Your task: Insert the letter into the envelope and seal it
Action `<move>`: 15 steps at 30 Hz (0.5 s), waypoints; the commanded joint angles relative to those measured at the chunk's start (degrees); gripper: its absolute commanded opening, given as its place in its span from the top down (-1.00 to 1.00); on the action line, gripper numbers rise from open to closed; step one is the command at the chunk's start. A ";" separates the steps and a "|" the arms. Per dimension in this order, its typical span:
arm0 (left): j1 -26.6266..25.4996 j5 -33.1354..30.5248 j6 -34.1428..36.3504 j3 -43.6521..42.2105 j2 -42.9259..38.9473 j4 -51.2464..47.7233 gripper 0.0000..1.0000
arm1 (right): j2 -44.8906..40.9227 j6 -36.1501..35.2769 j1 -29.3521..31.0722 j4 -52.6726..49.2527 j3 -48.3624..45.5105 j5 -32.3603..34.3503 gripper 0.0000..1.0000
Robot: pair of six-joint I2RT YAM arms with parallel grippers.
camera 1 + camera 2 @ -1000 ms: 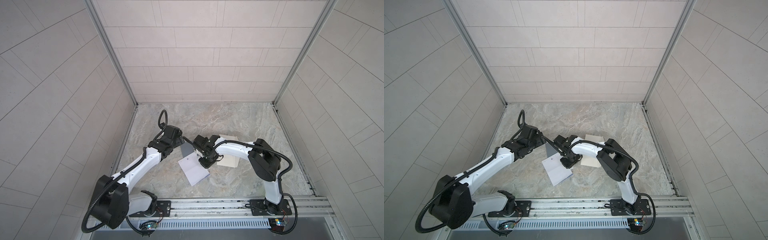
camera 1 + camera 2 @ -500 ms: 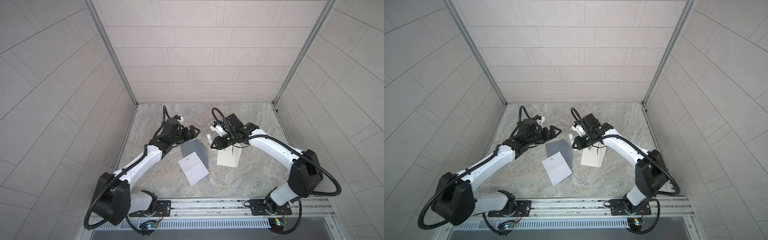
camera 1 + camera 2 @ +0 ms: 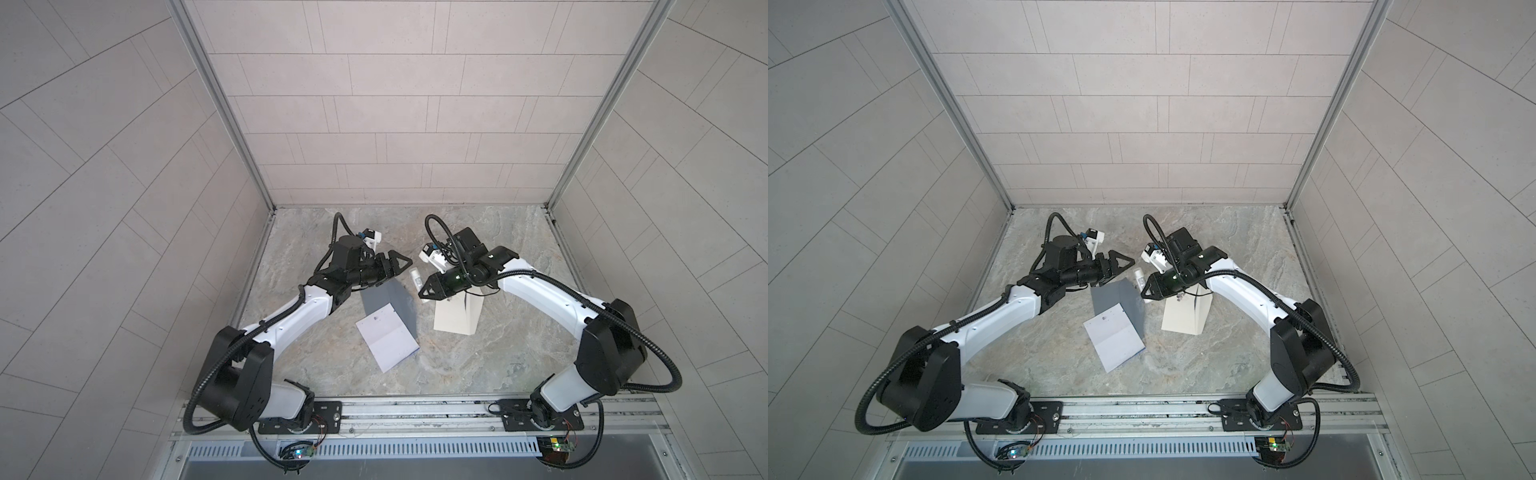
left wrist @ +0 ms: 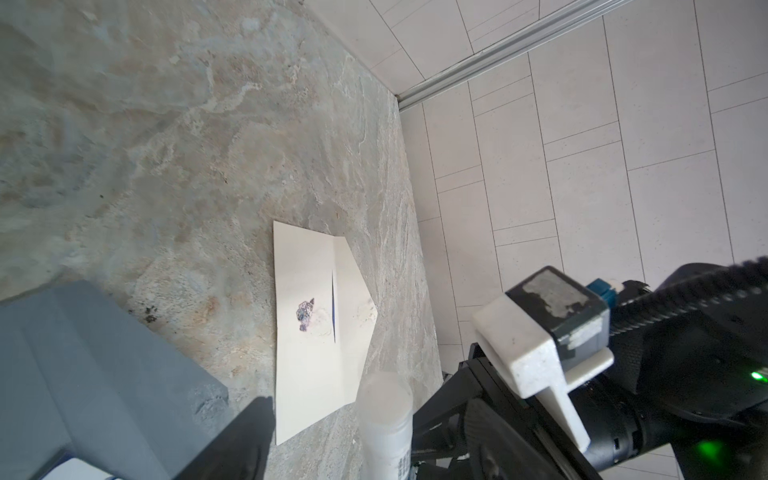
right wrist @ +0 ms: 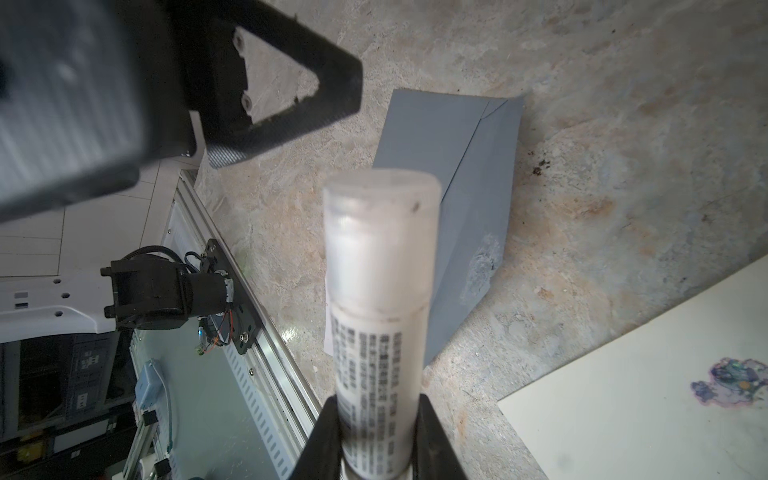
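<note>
In both top views the grey envelope (image 3: 390,297) sits near the middle of the frame on the marbled surface (image 3: 478,365). The white letter (image 3: 388,343) lies just below it, toward the lower edge, its upper part overlapping the grey paper. I can't tell whether the letter is tucked inside or only lying on top. To the right of the pair, close but apart, lies a cream envelope (image 3: 455,318). In the left wrist view its pointed flap is folded out flat and a small purple sticker (image 4: 305,318) sits on its face.

My right gripper (image 3: 424,291) hangs over the gap between the two envelopes, pointing left in the frame. Its jaws are clamped on a white glue stick (image 5: 380,291), whose capped end sticks out toward the grey envelope. A rough, pale smear (image 5: 482,266) marks the grey paper near one edge.

My left gripper (image 3: 397,272) hovers just above and left of the grey envelope, facing the right one. Its jaws are spread with nothing between them.
</note>
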 commanded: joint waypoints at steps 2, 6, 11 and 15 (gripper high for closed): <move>-1.15 2.40 -0.61 2.39 1.04 3.46 -0.38 | -0.99 0.45 0.46 1.50 2.09 -1.13 0.91; -1.16 2.68 -0.61 2.88 1.92 3.54 -0.27 | -0.71 0.34 0.69 1.40 2.84 -1.00 0.92; -1.17 2.30 -0.63 3.02 2.93 3.79 -0.13 | -0.26 0.22 1.07 1.27 3.47 -0.82 0.94; -1.17 2.72 -0.73 3.65 3.62 3.93 -0.02 | 0.02 0.06 1.56 1.16 3.55 -0.81 0.95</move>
